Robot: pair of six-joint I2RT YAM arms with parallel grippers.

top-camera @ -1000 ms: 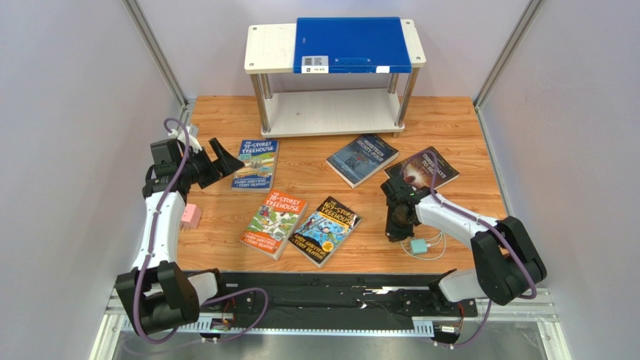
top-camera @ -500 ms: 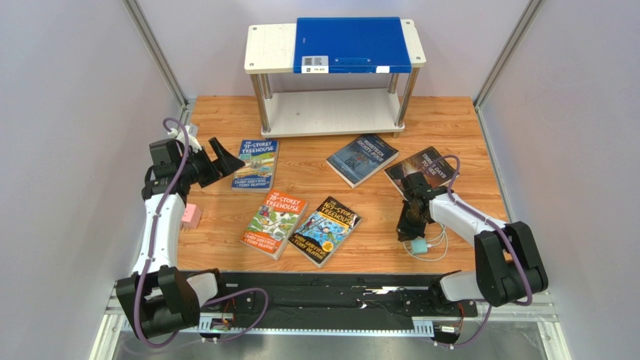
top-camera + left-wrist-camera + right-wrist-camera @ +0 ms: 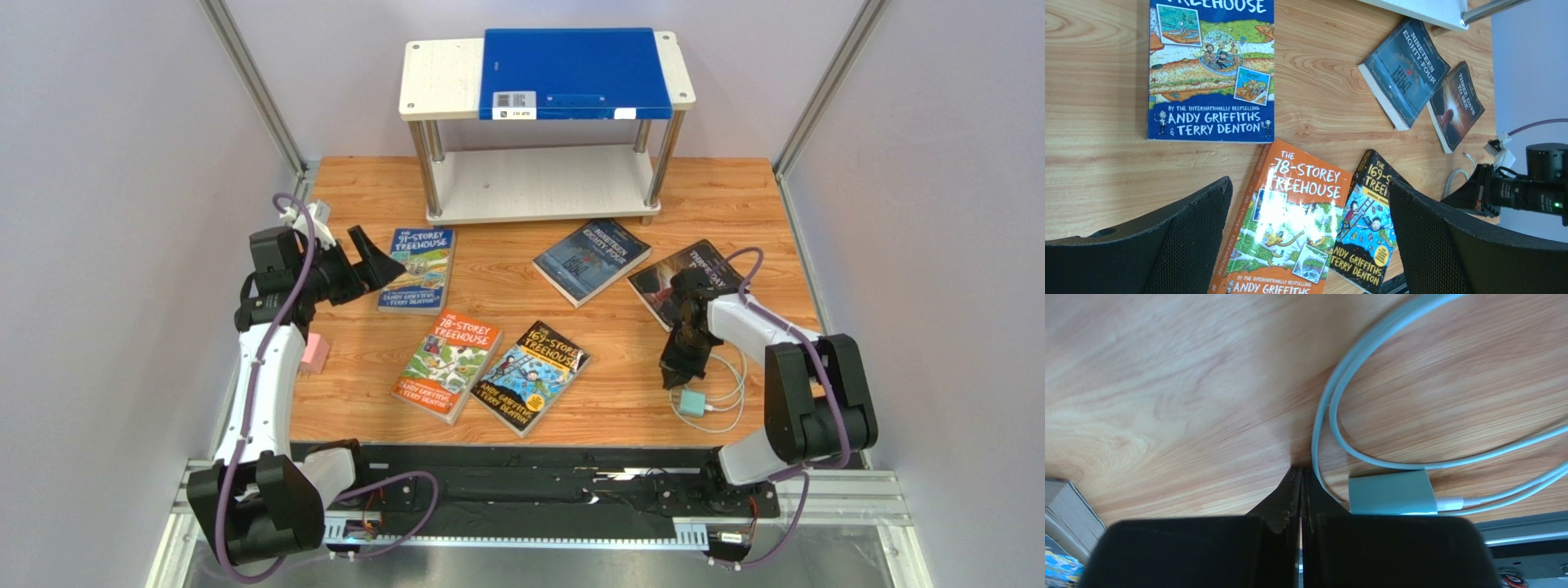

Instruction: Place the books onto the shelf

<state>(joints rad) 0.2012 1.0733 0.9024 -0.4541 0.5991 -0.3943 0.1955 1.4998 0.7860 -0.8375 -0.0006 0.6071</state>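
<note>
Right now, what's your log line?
books: five on table | shelf: holds blue folder | left gripper: open | right gripper: shut, empty

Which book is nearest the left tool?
The blue-covered Treehouse book, right beside the open left tool; the rest lie farther right.

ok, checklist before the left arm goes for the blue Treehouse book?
1. Left gripper open, nothing between its jaws: ok.
2. Blue cartoon-cover Treehouse paperback lying flat on the wooden table, nothing on top: ok.
3. Room on the top board of the white two-tier shelf: not ok, a large blue flat folder covers most of it.
4. Right gripper shut, empty, away from that book: ok.
5. Right gripper apart from the pale blue-green charger block and its cable: not ok, the cable runs right beside the fingertips.
6. Orange-red Treehouse paperback and dark Treehouse paperback apart: not ok, they touch.
</note>
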